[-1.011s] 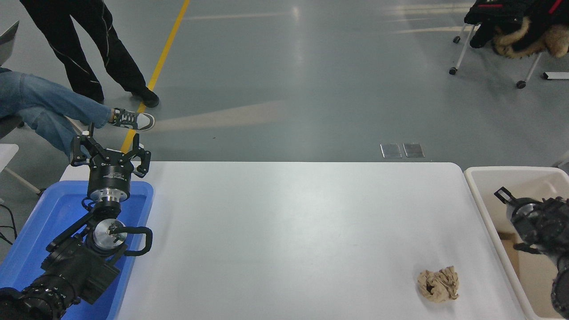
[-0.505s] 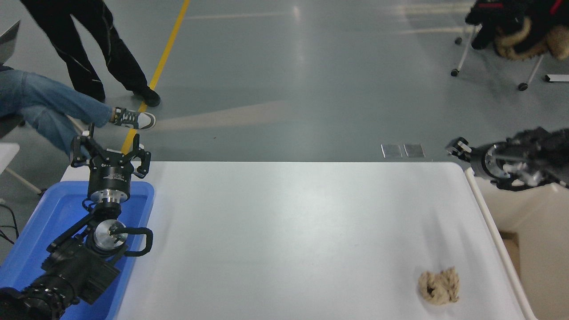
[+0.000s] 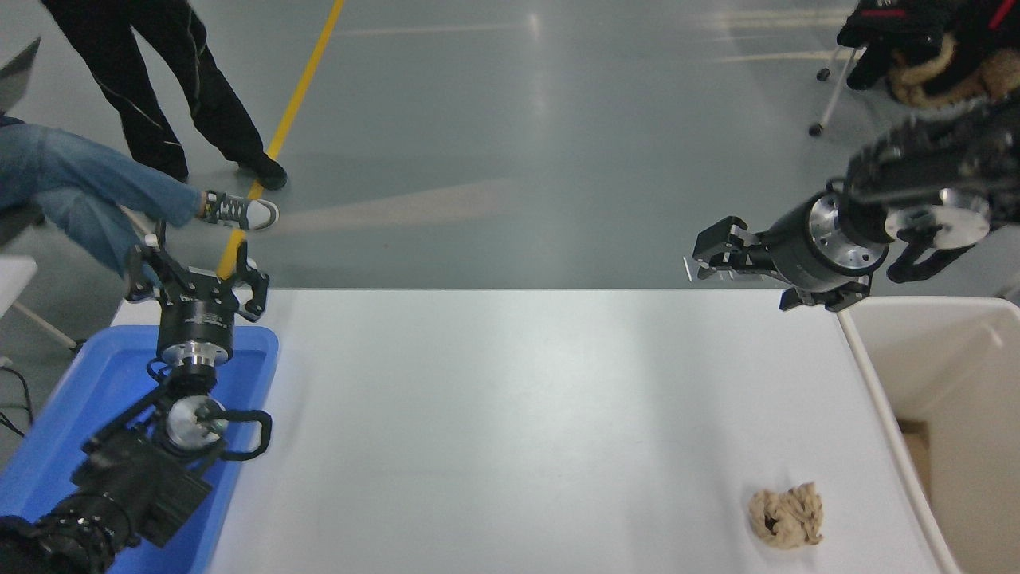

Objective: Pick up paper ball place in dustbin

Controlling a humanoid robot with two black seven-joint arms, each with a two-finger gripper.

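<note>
White table (image 3: 510, 414) fills the frame's lower half; the paper ball (image 3: 786, 516) lies at lower right, beside the dustbin (image 3: 876, 375). At upper right hangs the right gripper (image 3: 705, 257), fingers spread, empty. Reaching comes first; it must descend onto the ball. Left gripper (image 3: 195, 275) sits parked, spread, lower left.

Blue tray (image 3: 76, 391) on white table (image 3: 510, 414)

A tan paper ball (image 3: 786, 517) lies on the white surface (image 3: 510, 414) near its right edge, beside the cream dustbin (image 3: 880, 399). The right gripper (image 3: 712, 259) hangs open above the far right corner, well apart from the ball. The left gripper (image 3: 195, 275), fingers spread, sits parked over a blue tray (image 3: 72, 399). Two people's legs appear at top left.
</note>
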